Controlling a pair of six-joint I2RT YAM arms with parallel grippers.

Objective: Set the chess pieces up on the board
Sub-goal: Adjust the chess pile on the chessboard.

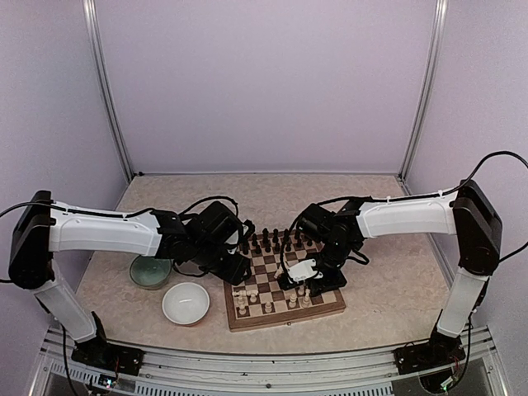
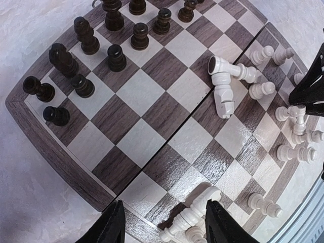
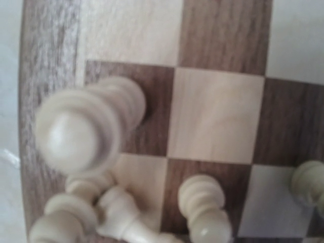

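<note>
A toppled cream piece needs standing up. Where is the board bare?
On the board, the middle rows between the dark pieces and the cream pieces are bare. Crowded: the cream rows, with toppled pieces, and the corner heap under the left gripper.

There is one board (image 1: 280,316). Two bowls sit left of it, one green (image 1: 151,271) farther off and one white (image 1: 186,303) nearer. Two arms reach over the board, the left arm (image 1: 99,231) and the right arm (image 1: 404,216).

Of the dark chess pieces (image 2: 116,57), at least eleven can be counted in the left wrist view, all on the far side of the board. Of the cream chess pieces (image 2: 260,90), at least ten show on the near side. At least three of these lie flat. Overlaps and the arms hide the exact totals.
</note>
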